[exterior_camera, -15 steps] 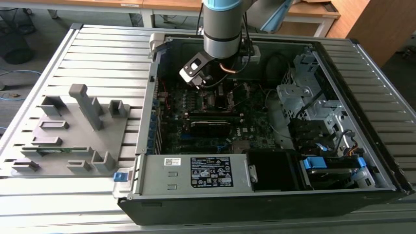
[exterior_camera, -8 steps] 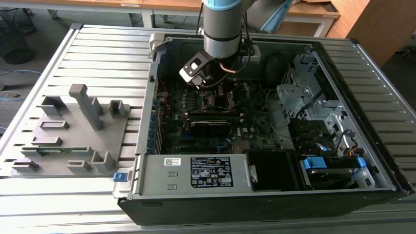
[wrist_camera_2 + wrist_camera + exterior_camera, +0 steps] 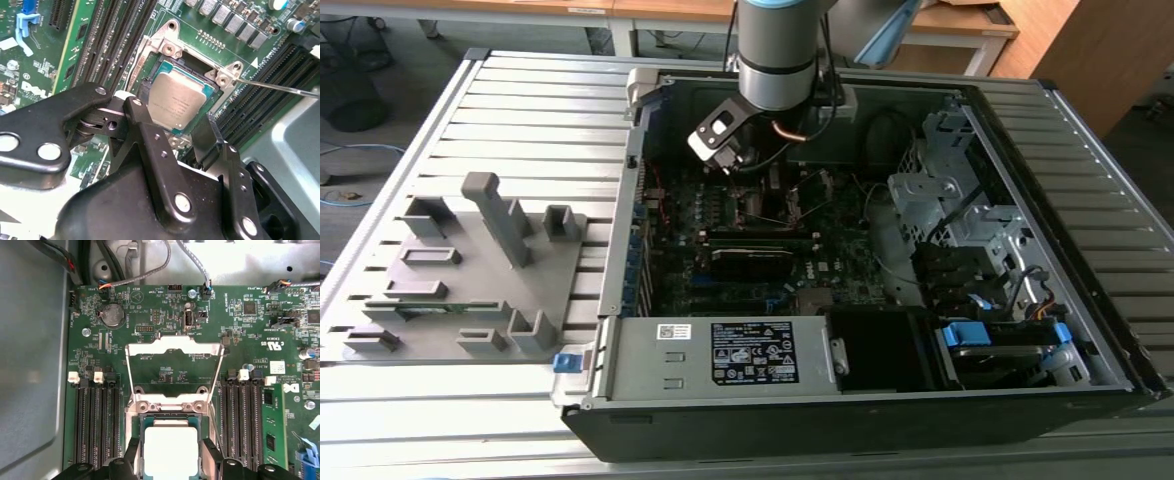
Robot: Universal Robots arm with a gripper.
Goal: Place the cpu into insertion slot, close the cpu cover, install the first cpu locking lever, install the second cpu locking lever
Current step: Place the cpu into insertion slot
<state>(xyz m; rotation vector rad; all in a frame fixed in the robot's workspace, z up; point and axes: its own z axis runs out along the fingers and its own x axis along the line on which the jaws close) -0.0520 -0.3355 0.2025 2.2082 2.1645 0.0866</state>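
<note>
Gripper part open around cpu, which sits in insertion slot in green board. Cpu cover, in first wrist view: swung open beside slot. Thin metal rod, in second wrist view: at slot corner.

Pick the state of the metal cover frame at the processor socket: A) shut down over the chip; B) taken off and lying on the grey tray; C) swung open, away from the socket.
C: in the first wrist view the cover frame is swung back from the socket, leaving the chip bare on top.
</note>
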